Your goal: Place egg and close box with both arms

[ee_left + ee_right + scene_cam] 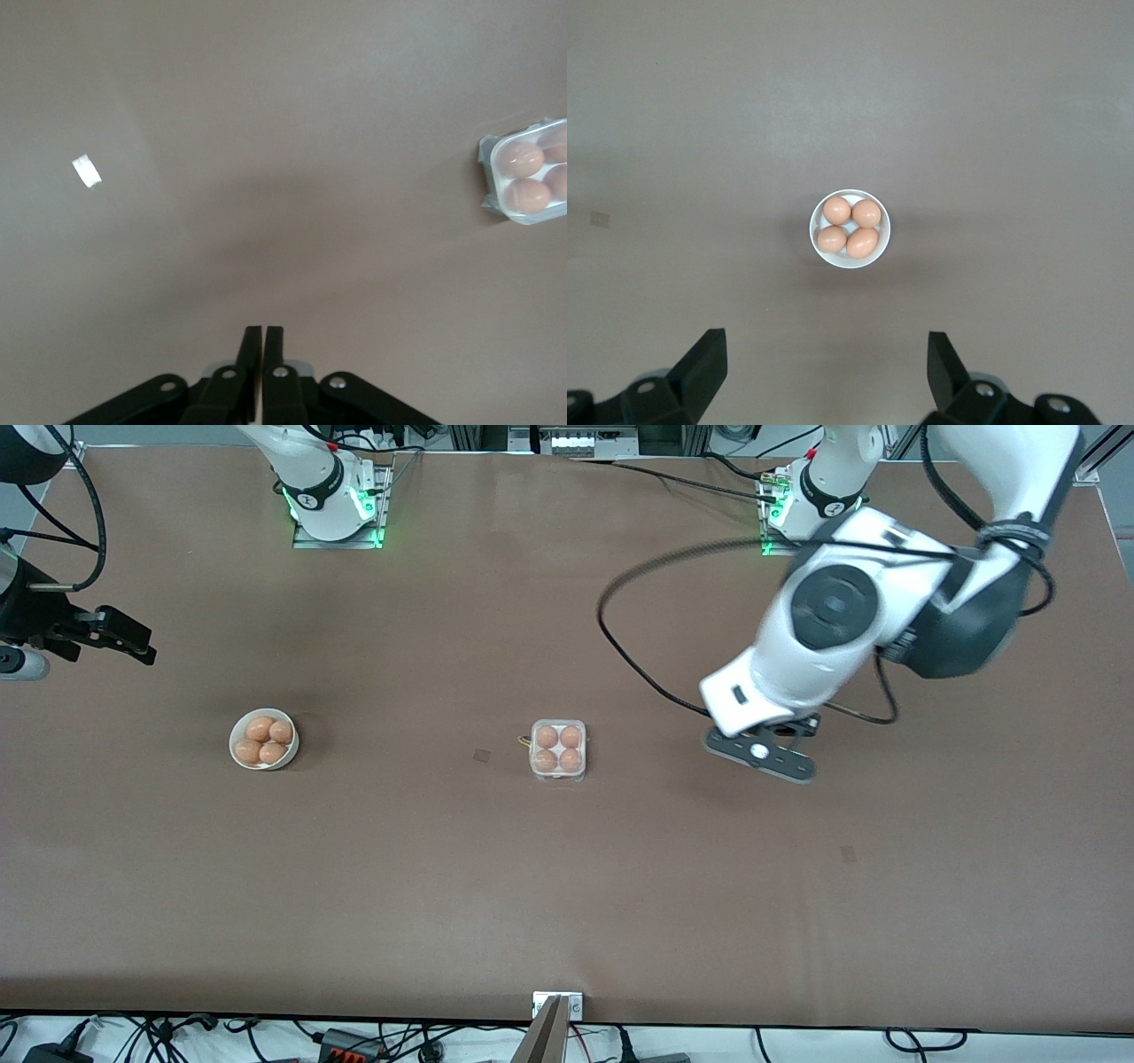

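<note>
The box (558,750), a small clear-plastic carton, sits mid-table with its lid down over several eggs, one in each cell. It also shows at the edge of the left wrist view (529,173). My left gripper (760,754) is up in the air over bare table toward the left arm's end, apart from the box; its fingers (263,329) are shut on nothing. My right gripper (128,640) is over the table's edge at the right arm's end, open and empty (827,341). No gripper holds an egg.
A round white bowl (264,739) with several more orange-brown eggs stands toward the right arm's end; it also shows in the right wrist view (850,228). A black cable (620,646) loops from the left arm. Small tape marks (481,755) lie on the brown table.
</note>
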You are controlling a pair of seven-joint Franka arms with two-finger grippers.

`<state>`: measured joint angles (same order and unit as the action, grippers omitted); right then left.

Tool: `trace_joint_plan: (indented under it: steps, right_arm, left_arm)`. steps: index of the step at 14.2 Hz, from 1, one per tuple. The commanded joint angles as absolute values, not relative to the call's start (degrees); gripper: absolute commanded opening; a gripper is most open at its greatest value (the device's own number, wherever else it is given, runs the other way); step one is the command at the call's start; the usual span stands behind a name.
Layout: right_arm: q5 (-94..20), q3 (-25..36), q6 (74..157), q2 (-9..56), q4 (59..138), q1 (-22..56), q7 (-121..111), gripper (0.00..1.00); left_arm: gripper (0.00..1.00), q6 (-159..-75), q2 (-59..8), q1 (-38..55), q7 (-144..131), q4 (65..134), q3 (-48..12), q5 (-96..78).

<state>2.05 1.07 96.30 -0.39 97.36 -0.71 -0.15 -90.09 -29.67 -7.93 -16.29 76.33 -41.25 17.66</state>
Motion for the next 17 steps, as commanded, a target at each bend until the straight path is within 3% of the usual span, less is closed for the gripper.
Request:
trace_joint_plan:
  steps: [1,4,5,7,14,17]
  right_arm:
    - [2.3,0.7,95.3,-0.9,96.9,-1.4,-1.0,1.00]
    - [2.3,0.7,95.4,-0.9,96.9,-1.4,-1.0,1.00]
    - [2.3,0.8,95.3,-0.9,96.9,-1.4,-1.0,1.00]
    - [2.3,0.8,95.4,-0.9,96.9,-1.4,-1.0,1.00]
    - [2.3,0.9,95.3,-1.1,96.8,-1.5,-1.1,1.00]
    - [2.3,0.8,95.3,-1.1,96.8,-1.5,-1.0,1.00]
  left_arm:
    - [0.15,-88.9,-22.7,-1.0,-14.7,77.0,-25.4,5.8]
    - [0.32,-88.9,-16.2,4.2,-14.5,82.0,-14.7,2.1]
    - [0.47,-89.2,-13.9,4.7,-14.2,83.9,-13.0,2.0]
    - [1.00,-90.7,-8.7,5.0,-12.1,88.7,-10.1,0.3]
    - [1.00,-98.9,6.2,1.1,-3.3,103.6,-6.4,-0.4]
    - [1.00,-99.4,4.5,-0.7,-3.3,102.9,-6.9,-0.4]
